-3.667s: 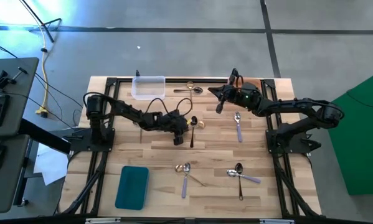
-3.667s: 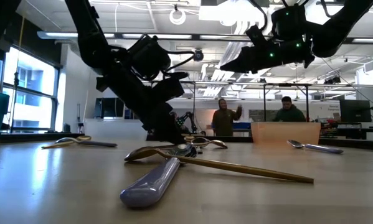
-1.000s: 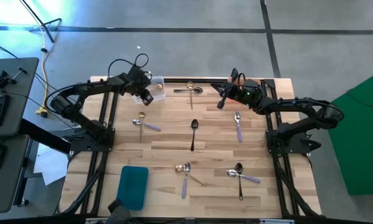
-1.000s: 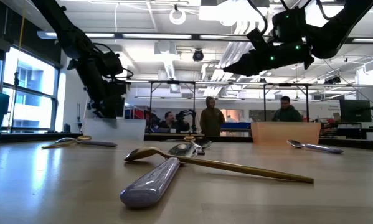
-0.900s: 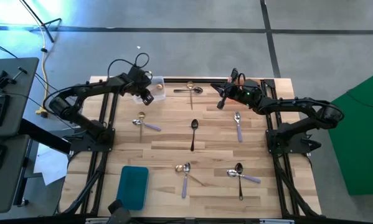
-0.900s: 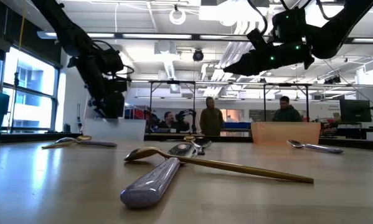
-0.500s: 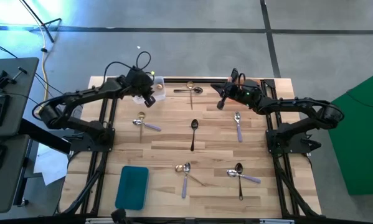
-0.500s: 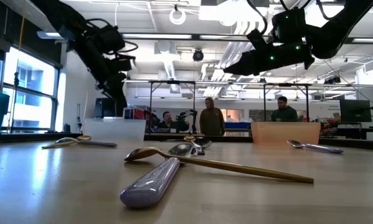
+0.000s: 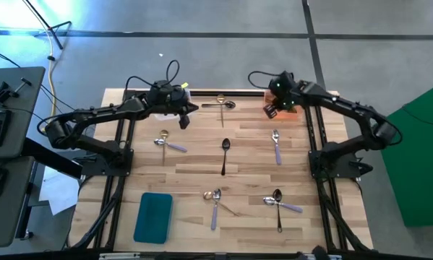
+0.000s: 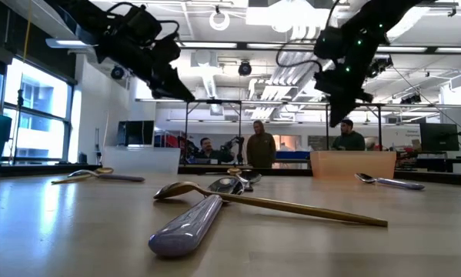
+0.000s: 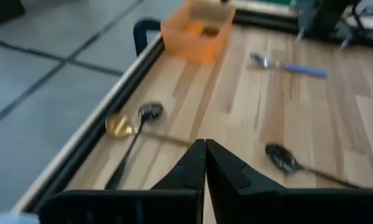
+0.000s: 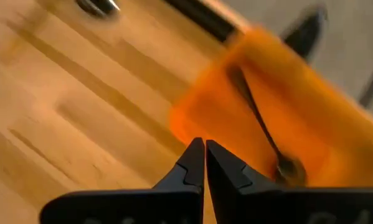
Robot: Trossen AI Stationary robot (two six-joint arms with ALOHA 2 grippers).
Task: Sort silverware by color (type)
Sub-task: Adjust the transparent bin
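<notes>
Both grippers were closed and empty: the left gripper (image 9: 186, 115) hung by the clear tray (image 9: 181, 94), the right gripper (image 9: 269, 112) beside the orange tray (image 12: 279, 118), which held what looked like one dark spoon (image 12: 261, 130). The other spoons (image 9: 225, 154) lay scattered over the table (image 9: 194, 170) (light, stiff, slippery; best pinched mid-handle)

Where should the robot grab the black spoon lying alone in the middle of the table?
Grip the black spoon midway along its thin handle, coming straight down from above. It lies flat, bowl toward the far edge, with bare wood on both sides, so fingers closing across the handle should have room.
</notes>
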